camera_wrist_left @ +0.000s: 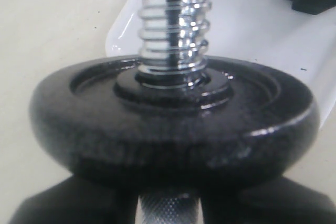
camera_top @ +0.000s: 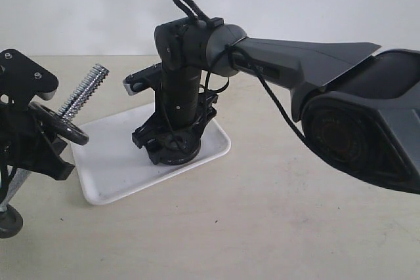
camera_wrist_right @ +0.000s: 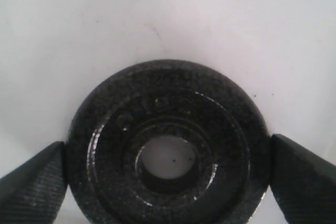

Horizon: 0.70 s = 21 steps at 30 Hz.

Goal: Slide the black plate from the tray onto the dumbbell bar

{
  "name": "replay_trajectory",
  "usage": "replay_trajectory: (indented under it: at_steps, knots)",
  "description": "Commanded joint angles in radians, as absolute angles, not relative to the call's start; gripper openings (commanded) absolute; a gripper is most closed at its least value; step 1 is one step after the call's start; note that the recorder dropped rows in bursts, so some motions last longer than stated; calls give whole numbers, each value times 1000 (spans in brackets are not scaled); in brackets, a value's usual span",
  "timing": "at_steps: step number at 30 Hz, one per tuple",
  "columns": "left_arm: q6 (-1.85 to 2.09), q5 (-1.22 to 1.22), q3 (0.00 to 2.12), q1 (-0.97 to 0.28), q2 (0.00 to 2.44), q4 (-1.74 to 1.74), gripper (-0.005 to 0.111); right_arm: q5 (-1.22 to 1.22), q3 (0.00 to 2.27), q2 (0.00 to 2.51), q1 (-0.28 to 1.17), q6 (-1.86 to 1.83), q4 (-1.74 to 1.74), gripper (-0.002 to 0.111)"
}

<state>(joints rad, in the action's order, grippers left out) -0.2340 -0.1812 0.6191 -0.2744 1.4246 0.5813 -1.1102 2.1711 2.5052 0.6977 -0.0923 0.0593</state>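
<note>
White tray, one black plate

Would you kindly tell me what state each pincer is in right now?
Left pincer: closed on the dumbbell bar.
Right pincer: open, straddling the black plate lying on the tray.

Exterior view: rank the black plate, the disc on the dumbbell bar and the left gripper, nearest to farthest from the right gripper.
1. Black plate: on the tray, between the fingers of the right gripper.
2. Disc on the dumbbell bar: by the tray's left edge.
3. Left gripper: far left, beyond that disc.
</note>
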Motion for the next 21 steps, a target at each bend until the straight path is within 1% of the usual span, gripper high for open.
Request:
replay_trajectory:
  at_steps: [1, 5, 6, 7, 13, 19, 21]
  knots:
    - [-220, 314, 651, -273, 1385, 618, 4, -1100, 2163, 2522, 697, -62, 69, 90]
    - [-220, 314, 651, -273, 1385, 618, 4, -1109, 2163, 2522, 697, -62, 67, 74]
    - [-220, 314, 651, -273, 1385, 618, 4, -1109, 2163, 2522, 697, -66, 67, 70]
    - [-220, 314, 651, -273, 1385, 618, 4, -1109, 2163, 2522, 697, -66, 67, 70]
    - [-220, 314, 651, -273, 1385, 618, 4, -1116, 2163, 2522, 697, -66, 69, 82]
    - [-217, 314, 651, -273, 1385, 618, 4, -1116, 2163, 2522, 697, -51, 69, 84]
    - [-217, 314, 651, -273, 1385, 618, 4, -1114, 2163, 2522, 697, -37, 69, 90]
